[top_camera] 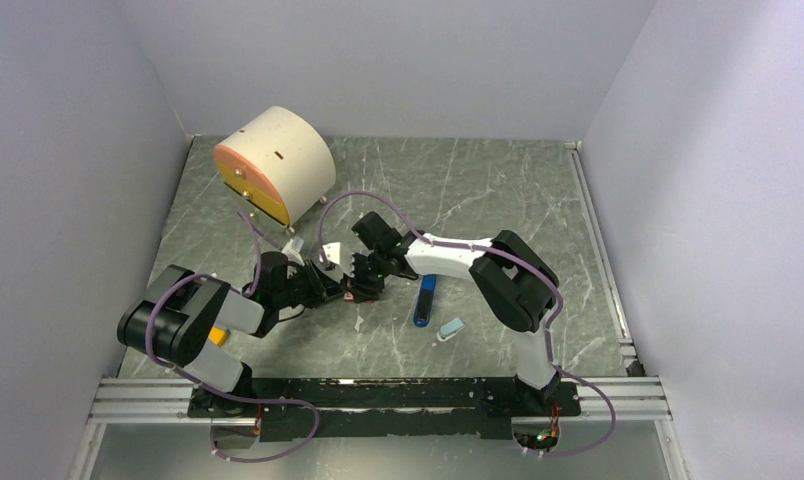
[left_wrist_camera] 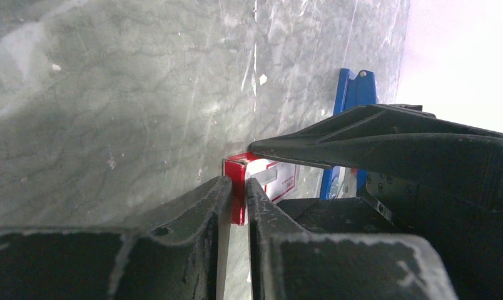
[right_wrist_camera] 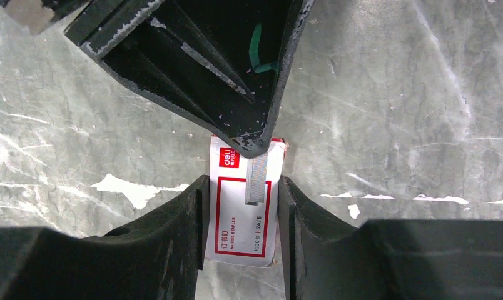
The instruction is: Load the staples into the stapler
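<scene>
A little red-and-white staple box (right_wrist_camera: 243, 231) is held just above the table between both grippers. My right gripper (right_wrist_camera: 239, 187) is shut on its two long sides. My left gripper (left_wrist_camera: 238, 187) reaches in from the opposite side, its jaws pinched on the box's red end (left_wrist_camera: 238, 200). In the top view the two grippers meet at the box (top_camera: 356, 291). The staples themselves are in view; I see a silvery strip of them across the box label. The blue and black stapler (top_camera: 424, 300) lies flat on the table just right of the grippers, with its blue end (left_wrist_camera: 355, 90) visible behind the box.
A short light-blue and white oblong piece (top_camera: 450, 328) lies near the stapler's front end. A small orange block (top_camera: 218, 336) sits by the left arm. A cream drum-shaped container (top_camera: 278, 160) stands at the back left. Small white pieces (top_camera: 296, 248) behind the left gripper are its own camera and mount.
</scene>
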`<state>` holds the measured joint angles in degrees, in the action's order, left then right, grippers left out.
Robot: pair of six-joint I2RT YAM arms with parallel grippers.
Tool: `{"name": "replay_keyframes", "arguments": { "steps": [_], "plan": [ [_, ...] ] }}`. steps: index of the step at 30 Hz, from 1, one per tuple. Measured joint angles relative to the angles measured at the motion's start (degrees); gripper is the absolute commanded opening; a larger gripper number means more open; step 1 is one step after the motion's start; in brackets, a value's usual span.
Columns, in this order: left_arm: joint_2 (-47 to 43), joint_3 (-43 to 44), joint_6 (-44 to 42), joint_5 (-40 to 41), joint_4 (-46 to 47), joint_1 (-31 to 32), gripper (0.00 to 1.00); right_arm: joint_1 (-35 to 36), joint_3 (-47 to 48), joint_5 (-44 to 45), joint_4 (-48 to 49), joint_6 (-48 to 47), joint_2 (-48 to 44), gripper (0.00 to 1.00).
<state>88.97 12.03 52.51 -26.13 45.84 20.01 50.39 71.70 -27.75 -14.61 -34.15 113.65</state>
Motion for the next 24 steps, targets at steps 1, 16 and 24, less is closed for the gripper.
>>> {"name": "replay_keyframes", "arguments": {
  "steps": [1,16,24],
  "plan": [
    [0.00,-0.11,0.00,0.00,0.17,-0.02,0.22,0.11,-0.22,0.17,0.39,0.31,-0.11,0.37],
    [0.04,-1.29,-0.11,0.00,2.38,-0.11,0.22,0.44,-2.45,0.92,4.44,2.78,-0.90,0.37],
    [0.20,-2.49,-0.17,-0.31,5.09,-0.44,0.22,0.72,-2.56,1.60,5.27,4.20,-0.90,0.37]
  ]
}}
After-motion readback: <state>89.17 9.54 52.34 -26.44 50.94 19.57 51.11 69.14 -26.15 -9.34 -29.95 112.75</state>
